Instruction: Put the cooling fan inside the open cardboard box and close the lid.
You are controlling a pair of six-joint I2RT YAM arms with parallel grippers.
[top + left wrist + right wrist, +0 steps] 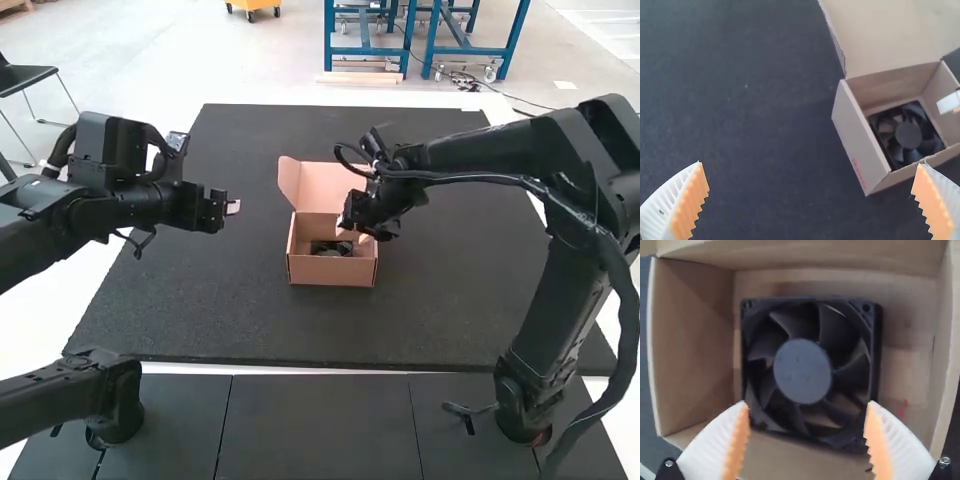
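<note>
High view, task item: cooling fan lies flat on the floor of the cardboard box, mid-mat.
High view, lid: lid stands open at the box's far side, leaning back.
High view, left arm: held level, well apart from the box; left gripper points towards it.
High view, right arm: reaches across and bends down, right gripper over the box mouth.
Left wrist view, end effector: fingers spread wide and empty over the mat, box ahead.
Left wrist view, risk: a push on the lid with nothing bracing the light box would probably slide it along the mat.
Right wrist view, end effector: fingers spread either side of the fan, pinching nothing; contact cannot be told.
Right wrist view, risk: swinging the lid down with these fingers over the opening would likely jam it on them; pads brushing the fan on withdrawal might lift it askew.
</note>
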